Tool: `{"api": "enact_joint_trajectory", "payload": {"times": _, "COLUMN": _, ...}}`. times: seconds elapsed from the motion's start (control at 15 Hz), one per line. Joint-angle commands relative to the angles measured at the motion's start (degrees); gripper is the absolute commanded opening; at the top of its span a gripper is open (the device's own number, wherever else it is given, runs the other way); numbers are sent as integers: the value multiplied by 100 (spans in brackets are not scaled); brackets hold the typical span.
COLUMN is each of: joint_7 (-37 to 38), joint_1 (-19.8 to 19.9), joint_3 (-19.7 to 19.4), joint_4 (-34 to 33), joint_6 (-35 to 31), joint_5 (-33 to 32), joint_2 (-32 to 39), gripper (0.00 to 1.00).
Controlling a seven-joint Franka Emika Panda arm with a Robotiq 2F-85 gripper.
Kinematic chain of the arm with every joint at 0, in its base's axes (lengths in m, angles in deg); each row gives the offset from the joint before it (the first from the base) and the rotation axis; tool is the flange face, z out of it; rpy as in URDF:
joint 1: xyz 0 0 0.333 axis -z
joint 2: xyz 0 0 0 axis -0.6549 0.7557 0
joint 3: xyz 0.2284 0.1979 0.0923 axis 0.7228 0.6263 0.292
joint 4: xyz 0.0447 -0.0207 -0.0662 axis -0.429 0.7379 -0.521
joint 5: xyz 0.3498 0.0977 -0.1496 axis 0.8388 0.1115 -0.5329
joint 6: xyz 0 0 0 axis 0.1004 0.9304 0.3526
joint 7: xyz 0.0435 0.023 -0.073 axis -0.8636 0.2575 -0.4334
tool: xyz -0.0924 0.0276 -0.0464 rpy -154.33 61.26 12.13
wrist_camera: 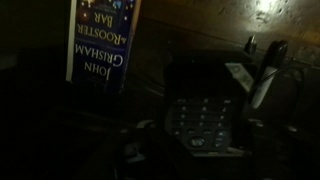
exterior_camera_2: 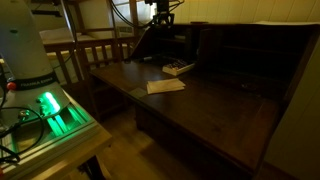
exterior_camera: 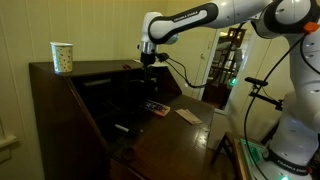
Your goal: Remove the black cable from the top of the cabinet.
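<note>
Dim room, dark wooden cabinet [exterior_camera: 50,110]: gripper [exterior_camera: 148,62] is holding a black keypad phone over the top's right end; black cable [exterior_camera: 129,67], seemingly lying inside the cabinet, is looking light and limp, so pinch its stiff end.

**Black cable on the open cabinet**

The large dark brown wooden slant-front cabinet [exterior_camera: 52,115] stands with its fold-down front panel [exterior_camera_2: 225,110] lowered flat. The thin black cable [exterior_camera: 130,67] appears as a small dark tangle inside the cabinet, too dim for detail.
</note>
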Motion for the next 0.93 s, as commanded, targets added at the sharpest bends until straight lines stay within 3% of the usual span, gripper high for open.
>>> {"api": "enact_joint_trajectory", "payload": {"times": 0.0, "joint_7": 50, "joint_1": -4, "joint_3": -8, "joint_4": -55, "joint_6": -864, "joint_5": 62, "joint_2": 189, "gripper": 36}}
{"api": "enact_joint_trajectory", "payload": {"times": 0.33, "joint_7": -38, "joint_1": 54, "joint_3": 19, "joint_4": -453, "joint_6": -1330, "joint_5": 130, "joint_2": 590, "gripper": 36}}
{"api": "enact_joint_trajectory", "payload": {"times": 0.87, "joint_7": -80, "joint_1": 176, "joint_3": 70, "joint_4": -1568, "joint_6": -1257, "joint_5": 334, "joint_2": 1442, "gripper": 36}}
